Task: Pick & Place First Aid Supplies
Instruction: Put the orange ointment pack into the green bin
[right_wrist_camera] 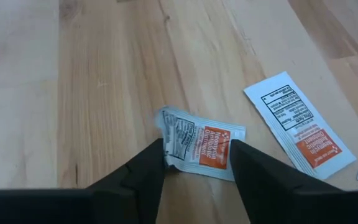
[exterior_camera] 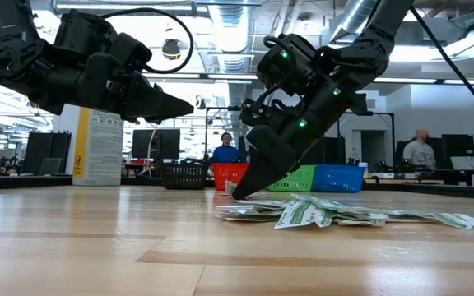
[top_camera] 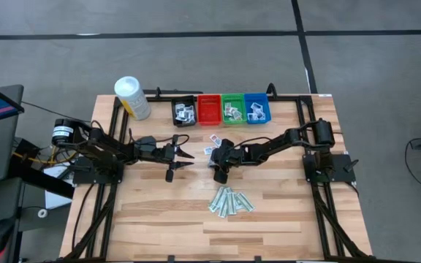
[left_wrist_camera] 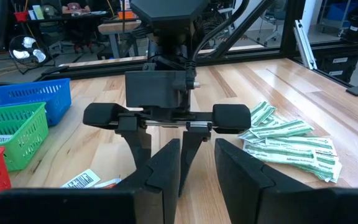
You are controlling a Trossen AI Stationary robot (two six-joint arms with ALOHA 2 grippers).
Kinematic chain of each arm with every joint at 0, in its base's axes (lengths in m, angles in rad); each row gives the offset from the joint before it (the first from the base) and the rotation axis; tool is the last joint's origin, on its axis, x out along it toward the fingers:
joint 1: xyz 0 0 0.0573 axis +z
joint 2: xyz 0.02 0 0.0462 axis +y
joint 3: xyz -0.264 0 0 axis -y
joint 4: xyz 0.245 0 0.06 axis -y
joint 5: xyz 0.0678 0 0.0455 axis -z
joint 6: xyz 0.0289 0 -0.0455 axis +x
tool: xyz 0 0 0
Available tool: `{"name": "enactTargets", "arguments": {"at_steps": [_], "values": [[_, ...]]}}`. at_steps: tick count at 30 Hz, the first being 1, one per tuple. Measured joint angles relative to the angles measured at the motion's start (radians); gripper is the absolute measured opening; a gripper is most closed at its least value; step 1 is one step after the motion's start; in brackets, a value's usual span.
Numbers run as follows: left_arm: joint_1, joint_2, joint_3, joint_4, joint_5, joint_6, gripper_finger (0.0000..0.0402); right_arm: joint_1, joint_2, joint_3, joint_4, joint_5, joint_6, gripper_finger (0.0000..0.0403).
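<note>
A small white and orange packet (right_wrist_camera: 199, 145) lies on the wooden table (top_camera: 159, 212), with my right gripper (right_wrist_camera: 197, 160) closed in on it from both sides. In the high view this gripper (top_camera: 218, 172) stands at the table's middle. Two more white packets (right_wrist_camera: 300, 127) lie flat just beyond it. A pile of pale-green wrapped strips (top_camera: 231, 201) lies nearer the front edge. My left gripper (top_camera: 183, 158) hovers above the table left of the middle, open by a narrow gap (left_wrist_camera: 197, 158), with nothing between its fingers. My right gripper has the packet between its two fingertips (right_wrist_camera: 151, 163), one at each of the two short ends (right_wrist_camera: 168, 149). The fingers slant down from the table's right side. The packet lies on the table, and its end by one finger is crumpled up a little.
Four small bins stand in a row at the back: black (top_camera: 183, 111), red (top_camera: 208, 109), green (top_camera: 232, 109), blue (top_camera: 257, 108). The black, green and blue ones hold packets. A white canister with a yellow label (top_camera: 132, 97) stands at the back left.
</note>
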Motion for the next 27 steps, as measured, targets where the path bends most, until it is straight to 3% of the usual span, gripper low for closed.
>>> {"name": "enactTargets", "arguments": {"at_steps": [16, 27], "values": [[0.000, 0.000, 0.000, 0.000, 0.000, 0.000, 0.0102, 0.001, -0.145, -0.006, -0.145, 0.001, -0.006, 0.0109], [0.000, 0.000, 0.000, 0.000, 0.000, 0.000, 0.0102, -0.004, -0.232, -0.003, -0.191, 0.001, -0.039, 0.0100]]}}
